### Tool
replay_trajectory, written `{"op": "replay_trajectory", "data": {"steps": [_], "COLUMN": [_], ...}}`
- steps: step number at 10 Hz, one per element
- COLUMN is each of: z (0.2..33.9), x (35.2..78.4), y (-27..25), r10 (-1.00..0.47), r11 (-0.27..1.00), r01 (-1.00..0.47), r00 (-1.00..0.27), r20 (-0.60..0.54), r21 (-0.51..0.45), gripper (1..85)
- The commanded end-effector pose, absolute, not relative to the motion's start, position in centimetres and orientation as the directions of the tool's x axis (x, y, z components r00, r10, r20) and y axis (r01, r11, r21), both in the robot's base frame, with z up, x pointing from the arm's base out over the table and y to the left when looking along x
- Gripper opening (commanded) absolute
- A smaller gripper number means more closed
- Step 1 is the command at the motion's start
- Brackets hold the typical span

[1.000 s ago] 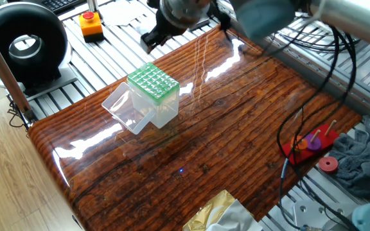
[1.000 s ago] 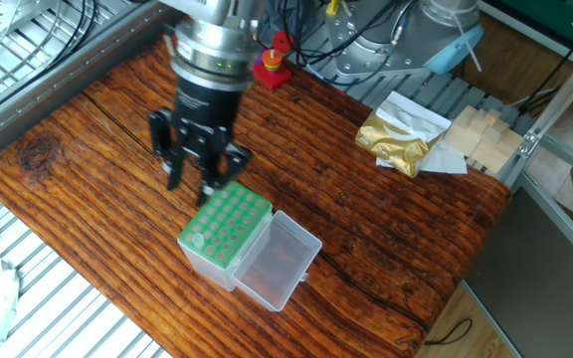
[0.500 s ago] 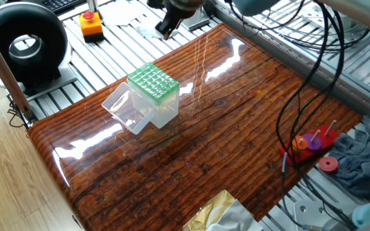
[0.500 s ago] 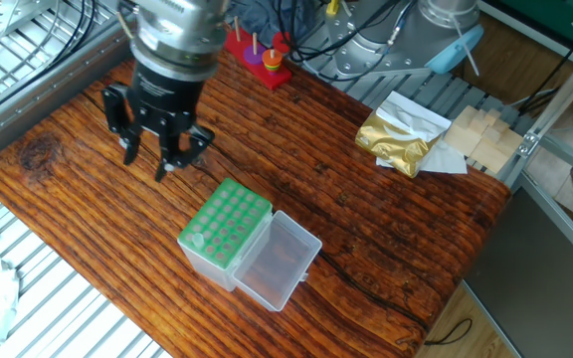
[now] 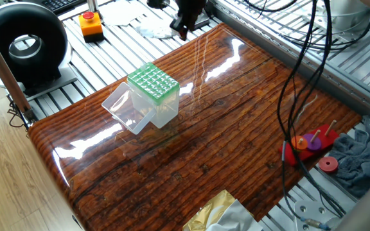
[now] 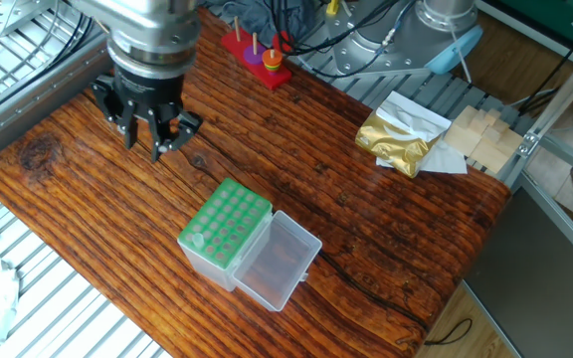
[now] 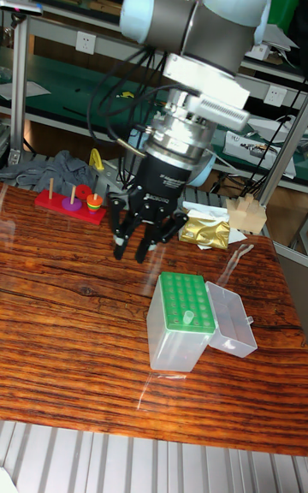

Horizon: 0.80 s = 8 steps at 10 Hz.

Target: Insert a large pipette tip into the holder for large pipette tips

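Note:
The holder for large pipette tips (image 5: 153,83) is a clear box with a light-green grid top (image 6: 226,223), standing near the table's middle with its clear lid (image 6: 279,261) folded open beside it. One whitish large pipette tip (image 7: 186,318) stands in a hole near a corner of the grid (image 6: 197,239). My gripper (image 6: 144,140) hangs over bare wood beyond the holder, well clear of it. Its fingers (image 7: 119,246) are spread, and nothing shows between them. In one fixed view only part of the gripper (image 5: 184,18) shows at the top edge.
A red base with pegs and rings (image 5: 310,144) sits at the table's edge beside a grey cloth (image 5: 358,160). A gold foil bag (image 6: 401,134) and wooden blocks (image 6: 480,134) lie at the same edge. Black cables (image 5: 300,96) hang over the table. An orange button box (image 5: 90,24) stands beyond.
My gripper has moved from just above the holder's grid out toward the table's far corner. The holder and the tip in it have stayed put.

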<state>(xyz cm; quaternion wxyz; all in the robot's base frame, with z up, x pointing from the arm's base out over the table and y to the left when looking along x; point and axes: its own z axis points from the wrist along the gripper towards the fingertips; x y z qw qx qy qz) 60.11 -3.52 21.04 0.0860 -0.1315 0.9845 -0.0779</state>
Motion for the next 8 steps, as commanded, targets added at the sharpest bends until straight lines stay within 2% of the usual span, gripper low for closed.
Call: {"op": "replay_trajectory", "data": {"steps": [1,2,3,4,8], "z": [20.92,21.04,21.13,21.14,21.11], "x": [57.42,57.34,57.56,57.69,57.87], "y": [-2.19,-2.64,-2.82,-2.94,-2.63], "r10": [-0.118,-0.117,-0.103,-0.085,-0.095], "r11": [0.992,0.992,0.993,0.994,0.994], "r01": [-0.116,-0.114,-0.099,-0.081,-0.092], "r00": [-0.992,-0.992,-0.993,-0.995,-0.993], "r20": [-0.053,-0.047,-0.055,-0.059,-0.062], "r21": [-0.046,-0.059,-0.066,-0.07,-0.06], "gripper": [21.0,19.7,14.7,4.0,4.0]}}
